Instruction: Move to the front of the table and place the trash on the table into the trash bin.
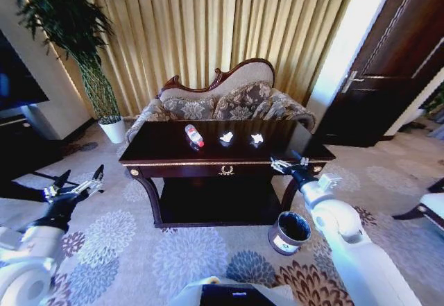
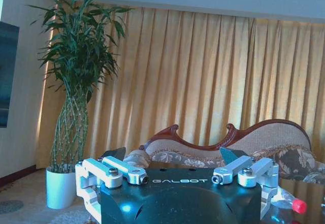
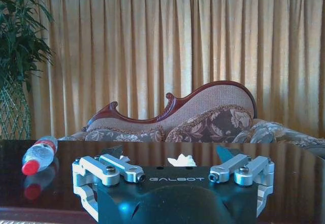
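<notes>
Right gripper [image 1: 286, 161]: raised at the front right edge of the bench, just above its top, fingers spread apart and holding nothing. Its wrist view looks level across the glossy top.
Left gripper [image 1: 80, 182]: held out over the carpet, well to the left of the bench and apart from it, fingers spread apart and empty.
Bin [image 1: 289, 232]: small round dark bin with a pale rim and a white label, standing on the flowered carpet just beside the bench's front right leg, below the right arm.
Carpet [image 1: 187, 250]: pale, with large flower patterns, under the bench and bin.
Bench [image 1: 159, 146]: large dark glossy bench with gold trim, a gold emblem at the middle of its front, curved legs and a low shelf.
Bottle [image 1: 194, 136]: clear plastic with a red label and red cap, lying on its side left of centre on the bench top.
Paper wads: two crumpled white wads on the bench top, one [image 1: 227, 137] near the middle and one [image 1: 257, 139] to its right, each apart from the other and from the bottle.
Sofa [image 1: 229, 105]: patterned, with a curved dark wood back, directly behind the bench.
Plant [image 1: 90, 70]: tall and leafy in a white pot, behind and to the left of the bench.
Curtains [image 1: 208, 21]: gold, pleated, hanging behind the sofa.
</notes>
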Available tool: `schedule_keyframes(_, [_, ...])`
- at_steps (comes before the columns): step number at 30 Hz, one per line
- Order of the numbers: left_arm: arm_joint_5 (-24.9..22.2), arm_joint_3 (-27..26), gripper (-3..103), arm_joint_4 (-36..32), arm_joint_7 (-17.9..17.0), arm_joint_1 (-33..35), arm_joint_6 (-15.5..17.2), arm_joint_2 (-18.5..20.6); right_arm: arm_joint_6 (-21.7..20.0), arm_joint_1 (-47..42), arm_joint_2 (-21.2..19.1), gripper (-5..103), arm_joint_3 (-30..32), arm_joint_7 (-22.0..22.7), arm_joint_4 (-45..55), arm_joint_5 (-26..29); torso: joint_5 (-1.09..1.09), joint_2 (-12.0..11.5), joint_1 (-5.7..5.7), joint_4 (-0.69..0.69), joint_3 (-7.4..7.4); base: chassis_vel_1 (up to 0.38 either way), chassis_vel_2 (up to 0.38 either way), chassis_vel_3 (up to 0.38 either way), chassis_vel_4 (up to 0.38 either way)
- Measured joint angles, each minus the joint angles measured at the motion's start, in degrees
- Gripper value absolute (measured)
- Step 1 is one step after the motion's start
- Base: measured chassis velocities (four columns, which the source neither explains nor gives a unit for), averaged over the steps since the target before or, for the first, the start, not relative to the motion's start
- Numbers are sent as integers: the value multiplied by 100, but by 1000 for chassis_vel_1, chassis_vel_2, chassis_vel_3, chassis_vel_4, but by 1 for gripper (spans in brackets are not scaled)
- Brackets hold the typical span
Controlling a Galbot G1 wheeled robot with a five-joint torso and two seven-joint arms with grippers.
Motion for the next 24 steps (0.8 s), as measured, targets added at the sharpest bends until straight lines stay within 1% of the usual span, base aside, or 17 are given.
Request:
schedule_keyframes(9, [-3,0,100,-3,0,2,0,-3,-3,-16,-7,100,-2,-4,1,-3,-1,-3,3,0,1,-164,172,178,-158])
schedule_keyframes(14, [-6,-7,100,-29,0,4,0,10,-38,10,-66,100,-49,-4,-6,80,1,-3,5,0,2,-97,118,122,-95])
schedule_keyframes(16, [-10,-22,100,-41,-1,26,0,20,-202,87,-169,100,-119,60,-47,281,0,-3,5,-2,2,-37,13,15,-29])
schedule_keyframes(19, [-19,-61,100,-60,-3,80,0,27,-539,336,-399,100,-278,314,-174,640,-1,-1,0,1,-1,0,0,0,0])
schedule_keyframes(20, [-19,-61,100,-60,-3,80,0,27,-539,336,-399,100,-278,314,-174,640,-1,-1,0,1,-1,0,0,0,0])
schedule_keyframes(21, [-21,-69,100,-69,-5,93,-1,28,-623,413,-452,100,-320,385,-219,729,-1,0,-1,1,-1,0,0,0,0])
schedule_keyframes(24, [-24,-75,100,-121,-7,120,-2,27,-932,902,-638,100,-635,757,-536,1148,1,1,-2,-2,-1,0,0,0,0])
